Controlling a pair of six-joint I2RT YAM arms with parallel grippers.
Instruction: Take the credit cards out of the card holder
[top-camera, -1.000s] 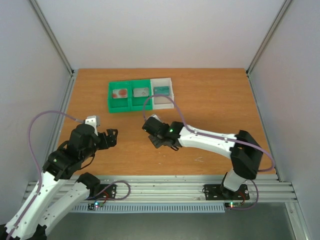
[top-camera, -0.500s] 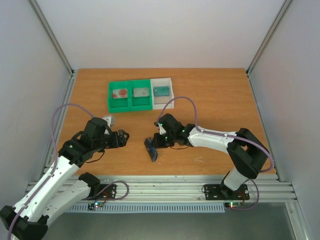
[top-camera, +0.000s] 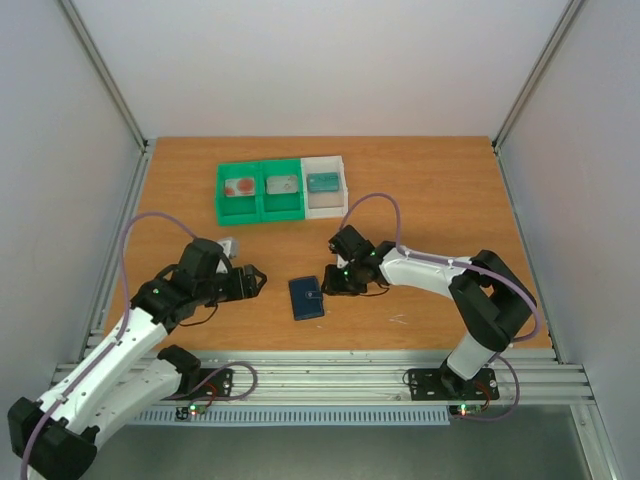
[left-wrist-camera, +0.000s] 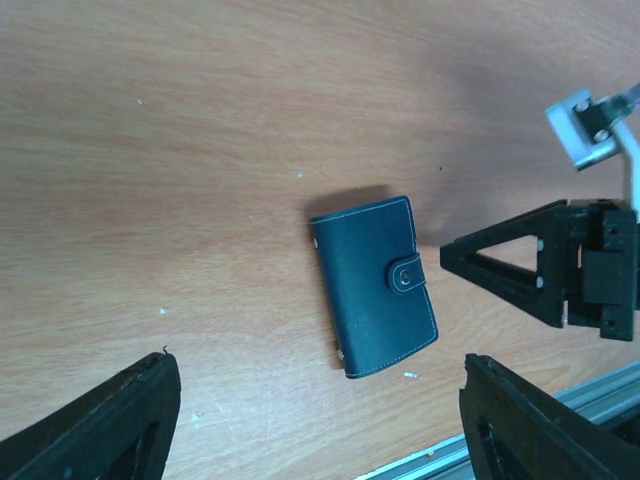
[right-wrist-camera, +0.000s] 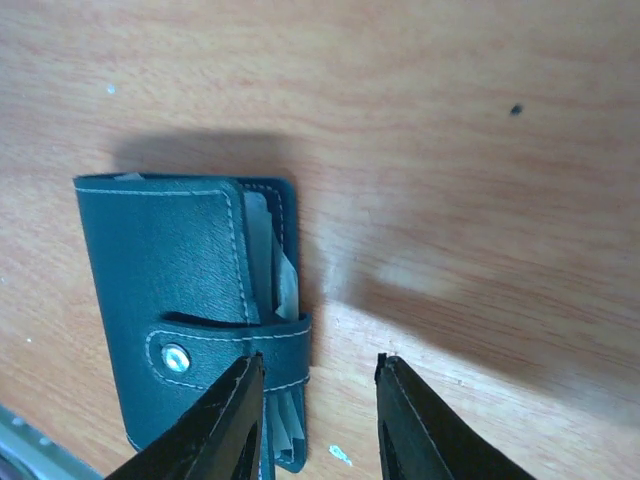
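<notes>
Wallet from above lies shut on table between left hand and right hand | left wrist: left hand is spread wide, empty | right wrist: right hand is spread, empty, by strap; thin cards peek out, likely slippery; wallet looks soft, light, so undo strap first.

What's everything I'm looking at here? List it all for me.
table: one, brown wood, under everything
tray: one, green and white, far side, three compartments
card: one, pale with red blotch, tray's left compartment
grey item: one, middle compartment
teal item: one, right compartment
wallet: one, dark blue, closed, flat between the grippers
left gripper: one, black, open, left of wallet
right gripper: one, black, open, at wallet's right edge
</notes>
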